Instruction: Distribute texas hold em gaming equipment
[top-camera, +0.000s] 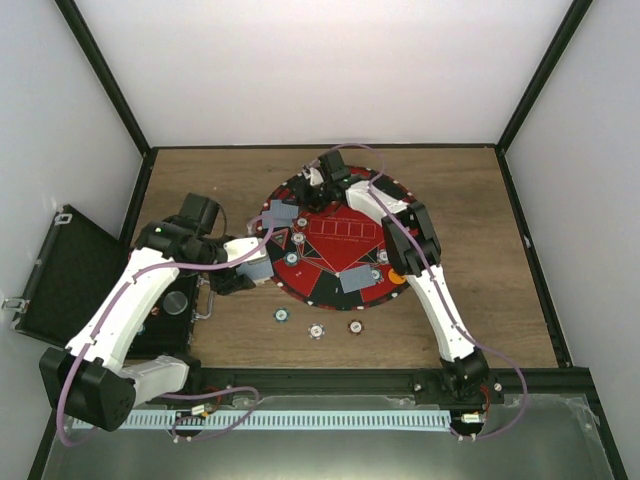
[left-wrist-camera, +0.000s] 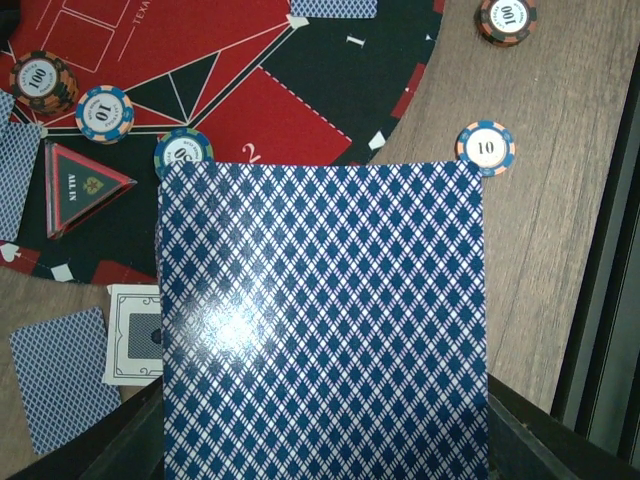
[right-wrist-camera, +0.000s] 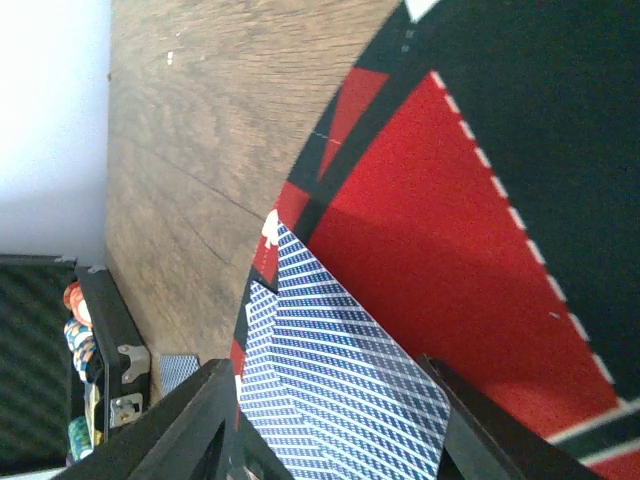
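Two cards (right-wrist-camera: 330, 400) at the mat (right-wrist-camera: 450, 230) rim.
We see right jaws closed on a blue card, left jaws pinching a blue card (left-wrist-camera: 320, 320); retreat may drag cards.

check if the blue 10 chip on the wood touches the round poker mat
Apart. The left wrist view shows a strip of bare wood between the blue 10 chip and the poker mat edge.
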